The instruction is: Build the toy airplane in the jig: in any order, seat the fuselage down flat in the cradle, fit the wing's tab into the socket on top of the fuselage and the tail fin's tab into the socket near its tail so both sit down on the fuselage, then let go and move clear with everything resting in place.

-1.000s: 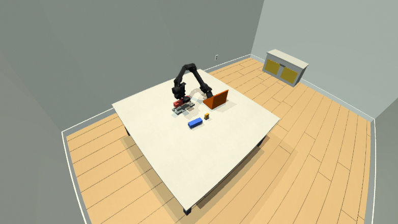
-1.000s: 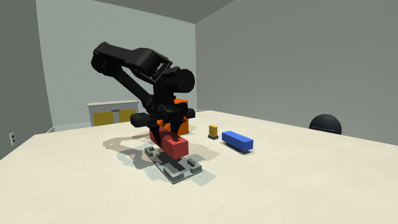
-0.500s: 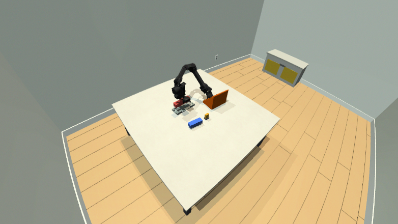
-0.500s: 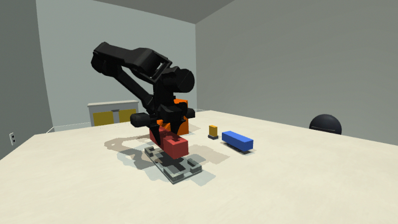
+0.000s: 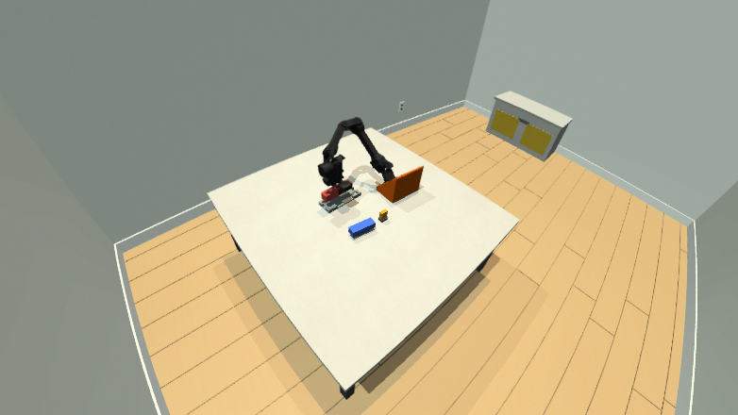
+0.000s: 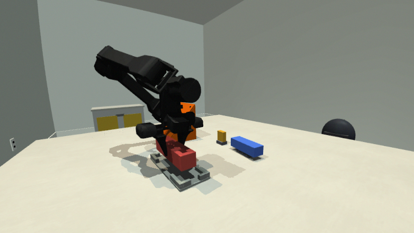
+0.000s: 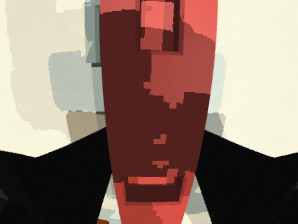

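Observation:
The red fuselage (image 5: 328,194) (image 6: 186,160) (image 7: 130,115) is held a little above the grey jig (image 5: 338,203) (image 6: 204,175) (image 7: 92,40), lengthwise over its cradle. My gripper (image 5: 344,187) (image 6: 174,148) (image 7: 152,130) is shut on the fuselage, with one finger on each side. Both sockets on its top show empty in the wrist view, one at the upper edge and one between the fingertips. The blue wing (image 5: 361,226) (image 6: 245,146) and the yellow tail fin (image 5: 383,213) (image 6: 221,136) stand apart on dark bases beside the jig. How the fuselage's far end sits over the jig is hidden.
An orange angled bracket (image 5: 409,184) (image 6: 190,136) stands on the white table (image 5: 360,309) (image 6: 87,203) near the arm's base, behind the gripper in the exterior view. A cabinet (image 5: 528,124) (image 6: 117,117) stands on the floor away from the table.

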Available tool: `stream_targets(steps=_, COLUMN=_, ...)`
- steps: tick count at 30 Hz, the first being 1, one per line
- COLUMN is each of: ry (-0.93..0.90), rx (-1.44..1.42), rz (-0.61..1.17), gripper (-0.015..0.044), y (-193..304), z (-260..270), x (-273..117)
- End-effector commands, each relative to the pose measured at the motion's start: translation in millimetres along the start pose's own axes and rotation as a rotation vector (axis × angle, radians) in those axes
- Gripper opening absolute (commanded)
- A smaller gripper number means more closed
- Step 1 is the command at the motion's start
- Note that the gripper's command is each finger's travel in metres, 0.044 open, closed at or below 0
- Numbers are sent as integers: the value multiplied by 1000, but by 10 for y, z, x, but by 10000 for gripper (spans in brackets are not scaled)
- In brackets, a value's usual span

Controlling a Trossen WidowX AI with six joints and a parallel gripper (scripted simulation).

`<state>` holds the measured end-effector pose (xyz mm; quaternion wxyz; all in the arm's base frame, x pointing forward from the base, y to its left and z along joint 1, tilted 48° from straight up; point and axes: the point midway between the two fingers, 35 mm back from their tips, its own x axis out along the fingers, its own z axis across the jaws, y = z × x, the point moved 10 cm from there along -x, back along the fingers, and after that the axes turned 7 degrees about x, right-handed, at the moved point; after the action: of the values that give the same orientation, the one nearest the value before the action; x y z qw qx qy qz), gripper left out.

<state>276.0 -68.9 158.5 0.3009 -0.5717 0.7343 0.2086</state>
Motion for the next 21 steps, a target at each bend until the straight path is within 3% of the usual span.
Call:
stream_targets(steps=1, ry=3, rx=-3, rz=-1, gripper=196, y=2, z=-3, x=66)
stream_targets(steps=21, ry=2, rx=2, rz=-1, gripper=176, y=8, z=-15, x=231)
